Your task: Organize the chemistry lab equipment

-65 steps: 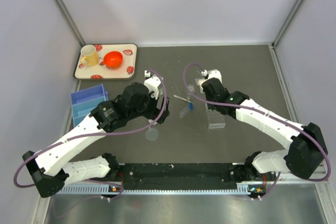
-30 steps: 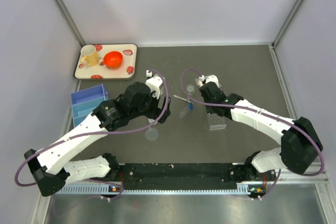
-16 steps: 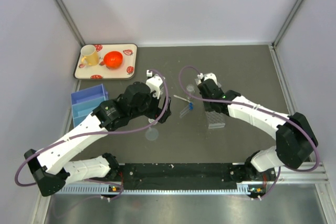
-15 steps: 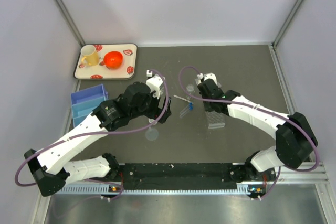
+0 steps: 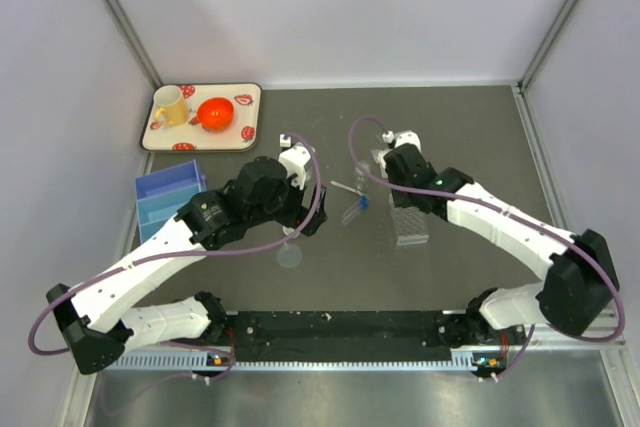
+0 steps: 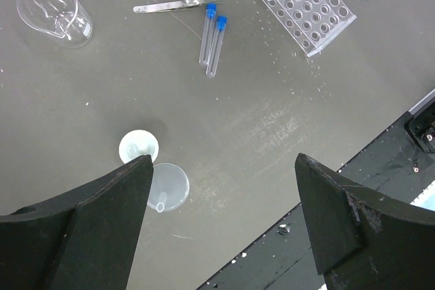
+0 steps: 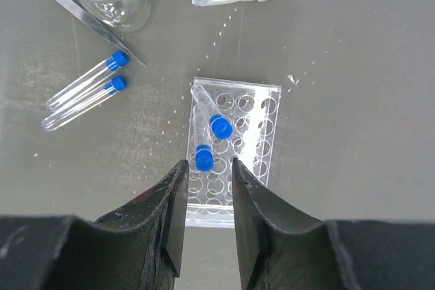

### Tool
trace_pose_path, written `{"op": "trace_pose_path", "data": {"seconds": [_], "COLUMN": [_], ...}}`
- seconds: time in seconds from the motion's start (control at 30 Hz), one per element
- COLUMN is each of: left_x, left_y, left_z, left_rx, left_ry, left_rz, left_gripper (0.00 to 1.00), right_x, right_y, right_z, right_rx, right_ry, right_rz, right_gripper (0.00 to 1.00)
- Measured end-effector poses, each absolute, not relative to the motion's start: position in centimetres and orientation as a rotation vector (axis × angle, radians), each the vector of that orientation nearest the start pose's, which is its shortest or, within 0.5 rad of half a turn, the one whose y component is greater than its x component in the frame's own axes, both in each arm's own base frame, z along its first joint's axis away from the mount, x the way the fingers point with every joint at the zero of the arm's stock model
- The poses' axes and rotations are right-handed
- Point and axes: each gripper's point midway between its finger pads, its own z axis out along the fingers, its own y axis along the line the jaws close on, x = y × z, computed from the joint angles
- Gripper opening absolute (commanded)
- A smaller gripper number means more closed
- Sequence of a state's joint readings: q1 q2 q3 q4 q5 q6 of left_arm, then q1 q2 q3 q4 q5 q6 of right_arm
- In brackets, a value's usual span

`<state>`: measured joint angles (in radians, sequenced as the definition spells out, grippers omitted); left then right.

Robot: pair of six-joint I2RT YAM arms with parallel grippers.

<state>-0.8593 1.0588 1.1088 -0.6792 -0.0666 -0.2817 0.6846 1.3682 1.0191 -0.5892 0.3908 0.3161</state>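
Blue-capped tubes [image 7: 219, 127]: two standing tilted in the far-left cells of the rack [image 7: 262, 140].
Loose tubes [image 6: 212, 39]: two lying side by side, left of rack.
Right gripper [image 7: 209, 162]: over rack — fingers narrowly parted, gripping nothing.
Left gripper [image 6: 223, 164]: fingers spread wide — above funnel [image 6: 168, 187].

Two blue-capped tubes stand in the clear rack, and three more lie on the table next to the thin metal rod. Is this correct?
Not quite. Only two blue-capped tubes, not three, lie on the table next to the thin metal rod. Two others do stand in the clear rack. The right wrist view shows this.
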Motion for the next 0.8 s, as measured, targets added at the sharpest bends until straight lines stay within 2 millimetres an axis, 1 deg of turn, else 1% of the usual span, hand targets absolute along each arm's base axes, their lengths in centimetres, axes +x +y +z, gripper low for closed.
{"op": "trace_pose_path", "data": {"seconds": [0.13, 0.23, 0.33, 0.43, 0.53, 0.63, 0.67, 0.7, 0.73, 0.8], "left_x": [20.2, 20.3, 20.4, 20.5, 20.6, 20.9, 21.0, 21.2, 21.5, 22.2], "left_y": [-23.8, -24.2, -24.5, -24.7, -24.9, -25.3, -25.5, -25.8, -26.1, -26.5], "left_z": [23.7, 23.5, 23.0, 22.6, 22.7, 22.6, 22.5, 22.2, 21.8, 20.3], "left_rx": [0.605, 0.602, 0.593, 0.579, 0.559, 0.537, 0.532, 0.528, 0.525, 0.516], "left_ry": [2.175, 2.180, 2.195, 2.204, 2.204, 2.205, 2.208, 2.213, 2.220, 2.249], "left_rz": [-0.577, -0.589, -0.594, -0.599, -0.613, -0.626, -0.628, -0.627, -0.624, -0.596], "left_gripper": [0.90, 0.90, 0.90, 0.90, 0.89, 0.89, 0.89, 0.89, 0.88, 0.88], "right_x": [28.0, 26.8, 25.1, 23.7, 22.5, 21.2, 21.0, 20.8, 20.7, 20.8], "right_y": [16.4, 17.3, 18.5, 19.1, 19.5, 20.0, 20.2, 20.4, 20.5, 20.6], "right_z": [15.4, 17.4, 18.5, 19.0, 17.7, 15.2, 14.6, 13.9, 13.6, 13.4], "right_rx": [-0.285, -0.321, -0.363, -0.370, -0.376, -0.412, -0.419, -0.423, -0.424, -0.411], "right_ry": [2.346, 2.308, 2.284, 2.276, 2.303, 2.360, 2.374, 2.391, 2.398, 2.401], "right_rz": [-0.002, 0.040, 0.098, 0.146, 0.171, 0.182, 0.184, 0.183, 0.184, 0.188], "right_gripper": [0.33, 0.33, 0.32, 0.31, 0.31, 0.30, 0.32, 0.32, 0.33, 0.34]}}
